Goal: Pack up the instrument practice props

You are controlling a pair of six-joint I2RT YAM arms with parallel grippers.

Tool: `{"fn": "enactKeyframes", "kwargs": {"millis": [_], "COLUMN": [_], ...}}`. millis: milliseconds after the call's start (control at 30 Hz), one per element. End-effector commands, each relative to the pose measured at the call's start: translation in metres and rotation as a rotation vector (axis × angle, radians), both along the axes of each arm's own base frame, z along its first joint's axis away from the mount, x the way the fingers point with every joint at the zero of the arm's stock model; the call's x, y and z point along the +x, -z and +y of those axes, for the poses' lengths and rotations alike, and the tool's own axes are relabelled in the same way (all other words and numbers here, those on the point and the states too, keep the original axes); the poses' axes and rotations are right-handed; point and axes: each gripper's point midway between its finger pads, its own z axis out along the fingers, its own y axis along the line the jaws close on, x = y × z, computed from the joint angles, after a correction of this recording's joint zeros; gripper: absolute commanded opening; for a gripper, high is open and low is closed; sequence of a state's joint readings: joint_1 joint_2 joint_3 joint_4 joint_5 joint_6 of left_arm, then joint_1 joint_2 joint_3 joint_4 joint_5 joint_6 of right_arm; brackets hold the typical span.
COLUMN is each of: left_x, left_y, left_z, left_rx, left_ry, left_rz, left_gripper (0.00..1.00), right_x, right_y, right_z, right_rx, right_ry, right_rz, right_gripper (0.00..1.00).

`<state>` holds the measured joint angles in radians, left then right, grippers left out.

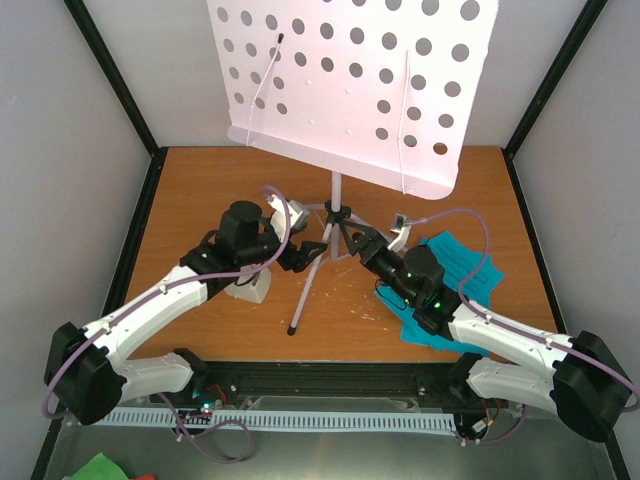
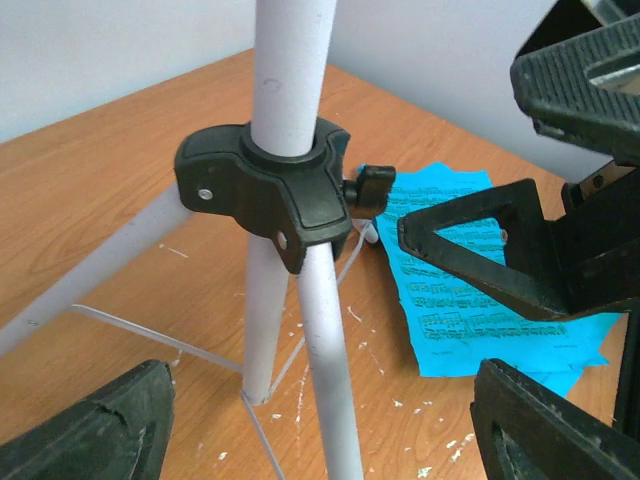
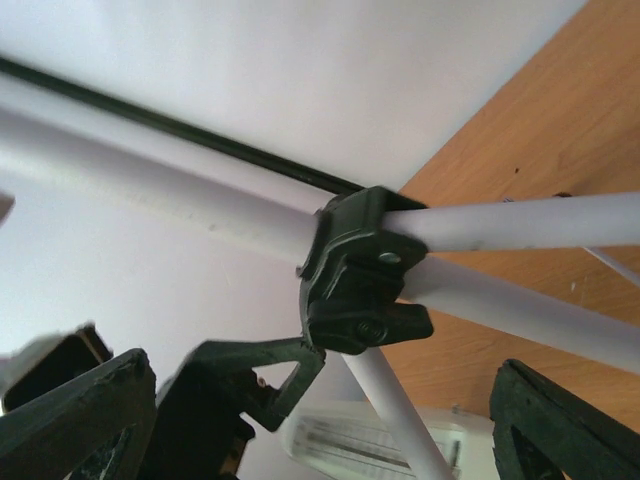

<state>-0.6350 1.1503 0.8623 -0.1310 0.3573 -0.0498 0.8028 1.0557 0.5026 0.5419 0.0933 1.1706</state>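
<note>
Overhead, the pale lilac music stand (image 1: 336, 192) stands upright near the middle of the wooden tabletop (image 1: 200, 190), and its perforated tray (image 1: 340, 80) fills the upper part of this view. The left pincer (image 1: 300, 257) and the right pincer (image 1: 358, 241) come at the tripod from opposite sides, low down, just under the black hub (image 1: 337, 213) where the legs meet. The cyan sheet-music pages (image 1: 468, 262) lie flat on the right side of the tabletop, partly under the right arm. A white block, probably the metronome (image 1: 250, 288), sits on the tabletop under the left arm, beside one leg of the stand.

From the left wrist, the two fingers (image 2: 95, 430) of the left pincer are wide apart at the bottom corners, and they touch nothing. The legs of the stand come down between them. The hub with its small knob (image 2: 366, 187) is just above. The right pincer appears at the right, in front of the cyan pages, with its jaws apart too.

From the right wrist, the fingers (image 3: 565, 420) are also spread wide, and the hub is ahead of them, not gripped. The pole and the legs run out from the hub. One black finger of the left pincer shows near the hub.
</note>
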Motion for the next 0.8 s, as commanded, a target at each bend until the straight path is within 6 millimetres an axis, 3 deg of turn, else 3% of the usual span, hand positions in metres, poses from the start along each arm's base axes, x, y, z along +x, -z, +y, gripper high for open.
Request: {"fn": "enactKeyframes", "kwargs": {"millis": [0,200,367,767], "left_x": [0.006,0.006,0.005,0.006], "left_y": [-0.014,-0.013,-0.013,-0.010], "left_z": [0.005,0.004,0.003,0.002], "left_rx": [-0.019,-0.024,-0.026,-0.021], "left_ry": [-0.041,-0.038,-0.033,-0.031], "left_rz": [-0.064,-0.055,-0.050,-0.040], "left_gripper": [0.82,0.82,0.82,0.82], "right_x": [0.011,0.018,0.023,0.029], "right_y": [-0.010,-0.008,-0.005,0.006], "right_z": [-0.011,-0.011,-0.008,0.007], "right_rx": [0.219,0.275,0.274,0.329], "right_ry": [0.101,0.130,0.144,0.119], "right_rz": [0.148,0.207,0.243,0.312], "right_gripper": [0.90,0.87,0.76,0.65]}}
